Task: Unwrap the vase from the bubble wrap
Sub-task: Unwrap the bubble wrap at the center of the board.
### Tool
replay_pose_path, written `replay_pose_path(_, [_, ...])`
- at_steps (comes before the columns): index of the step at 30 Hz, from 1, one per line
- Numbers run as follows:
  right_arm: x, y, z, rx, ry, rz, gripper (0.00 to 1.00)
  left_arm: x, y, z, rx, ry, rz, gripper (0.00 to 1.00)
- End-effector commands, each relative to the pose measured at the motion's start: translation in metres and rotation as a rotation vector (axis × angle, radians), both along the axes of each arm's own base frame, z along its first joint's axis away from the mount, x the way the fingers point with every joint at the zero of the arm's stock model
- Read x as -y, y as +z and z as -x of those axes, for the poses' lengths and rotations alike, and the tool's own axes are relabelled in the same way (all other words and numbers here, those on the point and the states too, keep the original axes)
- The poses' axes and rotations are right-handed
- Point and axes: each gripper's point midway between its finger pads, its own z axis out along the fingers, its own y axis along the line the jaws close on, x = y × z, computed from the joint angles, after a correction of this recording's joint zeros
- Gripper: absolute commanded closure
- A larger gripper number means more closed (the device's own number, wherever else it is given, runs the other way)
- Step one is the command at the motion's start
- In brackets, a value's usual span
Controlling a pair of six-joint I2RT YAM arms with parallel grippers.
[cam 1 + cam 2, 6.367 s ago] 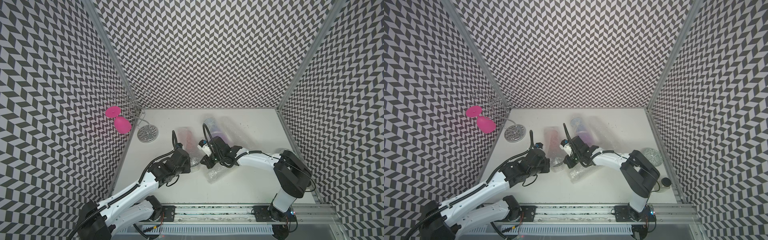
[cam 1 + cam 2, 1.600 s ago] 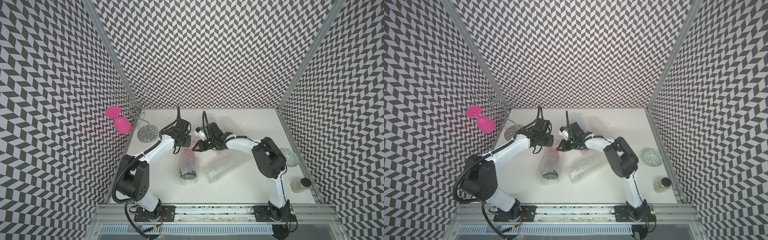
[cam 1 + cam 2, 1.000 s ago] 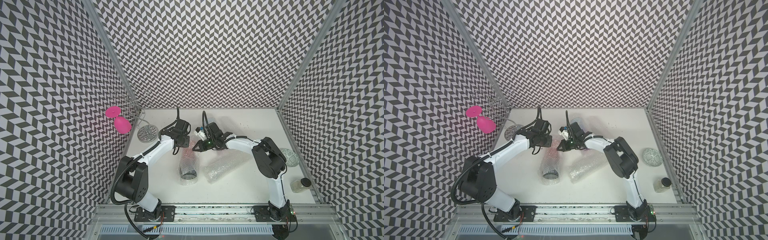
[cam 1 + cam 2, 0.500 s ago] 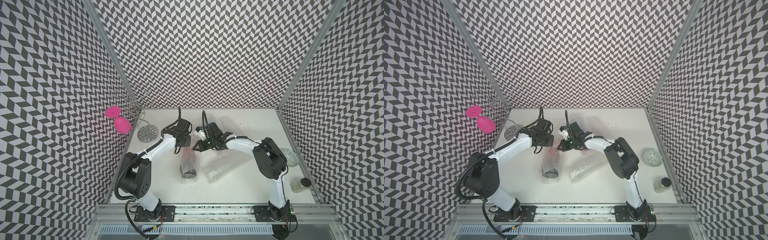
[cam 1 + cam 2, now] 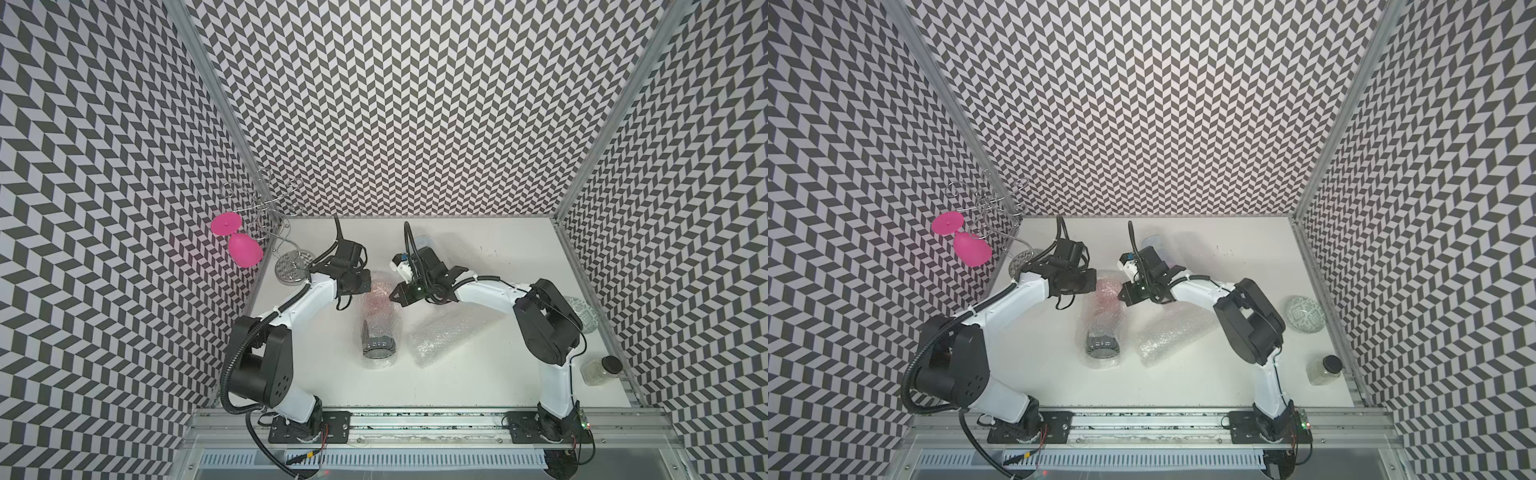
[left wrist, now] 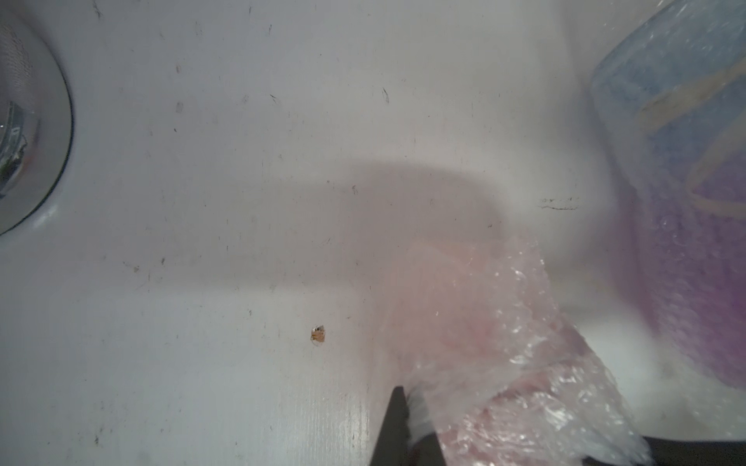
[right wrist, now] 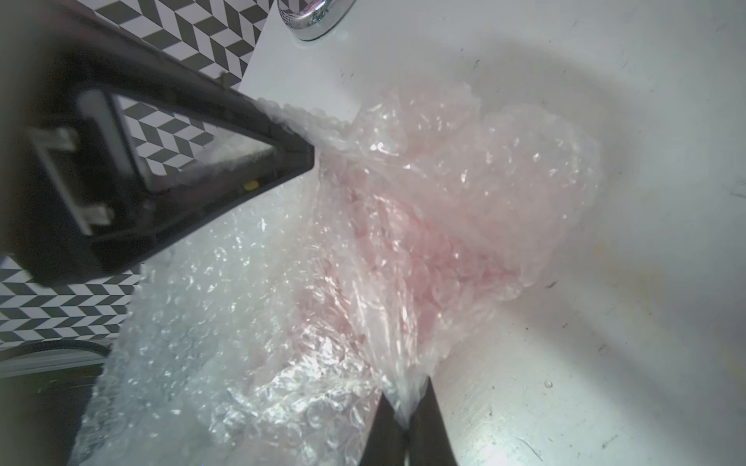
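The vase [image 5: 377, 345] lies on its side mid-table in both top views, dark mouth toward the front, pinkish through the bubble wrap [image 5: 376, 309] rolled around it. My left gripper [image 5: 368, 286] and right gripper [image 5: 392, 296] meet at the wrap's far end, one on either side. The left wrist view has the left gripper [image 6: 407, 411] shut on a fold of bubble wrap [image 6: 484, 343]. In the right wrist view the right gripper [image 7: 405, 407] pinches another fold of bubble wrap [image 7: 403, 250], with the left arm's fingers [image 7: 282, 161] across from it.
A loose bubble wrap sheet [image 5: 451, 332] lies right of the vase. A second wrapped blue-purple object [image 6: 678, 201] lies behind the right gripper. A pink glass [image 5: 245, 249] hangs on a wire rack [image 5: 293, 266] at back left. A patterned dish [image 5: 582, 311] and a jar [image 5: 600, 370] sit at the right edge.
My left gripper has edged left at the far end of the wrapped vase and closed on the bubble wrap. The right gripper has stayed shut on its fold.
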Motion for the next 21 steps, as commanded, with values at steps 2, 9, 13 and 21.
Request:
replay_pose_path(2, [0.018,0.005,-0.003,0.072,-0.031,0.088,1.0,-0.016,0.01,-0.009,0.05,0.074,-0.006,1.0])
replay_pose_path(9, [0.007,0.01,0.003,0.193,0.013,0.187,1.0,-0.009,0.025,-0.027,0.114,0.081,0.067,1.0])
replay_pose_path(13, [-0.006,0.011,0.007,0.207,0.042,0.192,1.0,-0.002,0.036,-0.031,0.155,0.098,0.135,1.0])
replay_pose_path(21, [-0.005,0.013,0.012,0.233,0.066,0.199,1.0,-0.01,0.046,-0.027,0.218,0.145,0.263,1.0])
